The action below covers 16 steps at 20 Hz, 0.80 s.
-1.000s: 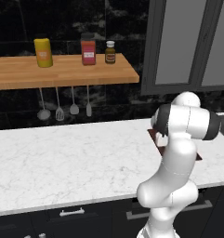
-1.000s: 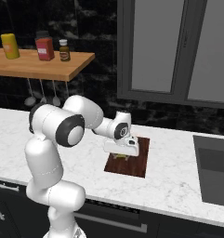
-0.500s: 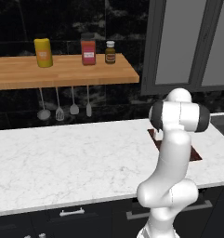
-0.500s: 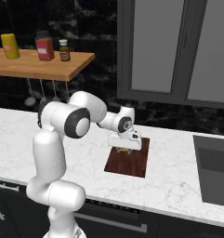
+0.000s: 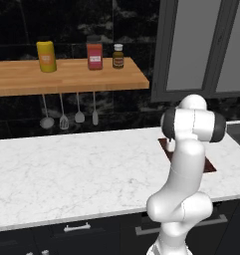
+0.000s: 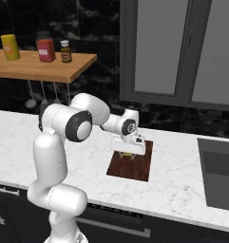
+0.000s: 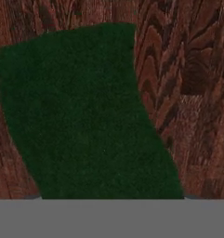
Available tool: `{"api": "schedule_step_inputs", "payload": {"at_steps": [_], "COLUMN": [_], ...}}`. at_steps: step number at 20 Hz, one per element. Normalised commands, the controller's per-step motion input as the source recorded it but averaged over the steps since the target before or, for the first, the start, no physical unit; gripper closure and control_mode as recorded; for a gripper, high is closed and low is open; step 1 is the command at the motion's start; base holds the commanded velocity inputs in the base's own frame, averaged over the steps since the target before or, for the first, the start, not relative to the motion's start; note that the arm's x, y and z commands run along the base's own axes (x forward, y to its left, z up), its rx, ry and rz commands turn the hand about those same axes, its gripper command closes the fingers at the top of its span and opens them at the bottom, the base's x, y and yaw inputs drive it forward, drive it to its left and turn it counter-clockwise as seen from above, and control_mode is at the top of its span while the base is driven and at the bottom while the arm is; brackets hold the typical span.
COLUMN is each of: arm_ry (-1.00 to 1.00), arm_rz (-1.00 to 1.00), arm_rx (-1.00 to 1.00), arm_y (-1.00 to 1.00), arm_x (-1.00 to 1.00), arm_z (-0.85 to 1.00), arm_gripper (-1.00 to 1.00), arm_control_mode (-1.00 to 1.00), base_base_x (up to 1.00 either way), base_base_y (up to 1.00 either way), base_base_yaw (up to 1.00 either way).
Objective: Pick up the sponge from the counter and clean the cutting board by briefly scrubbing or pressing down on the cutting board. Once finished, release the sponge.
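In the right base view my gripper [image 6: 128,152] points down over the far half of the dark reddish-brown cutting board [image 6: 135,168] and is shut on the sponge [image 6: 128,155], whose yellow-green underside peeks out below the hand. Whether the sponge touches the board I cannot tell. The hand view looks straight down on the sponge's dark green top [image 7: 85,116], with the wood grain of the cutting board [image 7: 192,93] around it. From the left base view my own arm hides most of the cutting board [image 5: 209,165], which lies on the white marble counter [image 5: 66,174].
An orange-brown wooden shelf [image 6: 44,69] with several jars hangs at the back left, and utensils [image 5: 79,117] hang under it. A dark inset panel [image 6: 220,175] lies in the counter to the right. Bare counter [image 6: 182,190] lies around the board.
The gripper with the sponge has shifted only a little over the board. The arm's upper joints have swung round and risen.
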Motion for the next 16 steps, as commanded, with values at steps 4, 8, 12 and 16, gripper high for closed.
{"api": "schedule_step_inputs", "payload": {"at_steps": [4, 8, 12, 16], "arm_ry": [0.09, 0.10, 0.09, 0.03], "arm_rz": [0.00, 0.00, 0.00, 0.00], "arm_rx": [0.01, 0.00, 0.00, 0.00], "arm_y": [0.00, 0.00, 0.00, 0.00], "arm_x": [-1.00, -1.00, -1.00, -0.74], "arm_z": [-0.27, -0.32, -0.38, -0.24], "arm_gripper": [1.00, 1.00, 1.00, 1.00], "arm_control_mode": [-1.00, -1.00, -1.00, -1.00], "base_base_x": [0.00, 0.00, 0.00, 0.00], "base_base_y": [0.00, 0.00, 0.00, 0.00], "base_base_yaw": [0.00, 0.00, 0.00, 0.00]}}
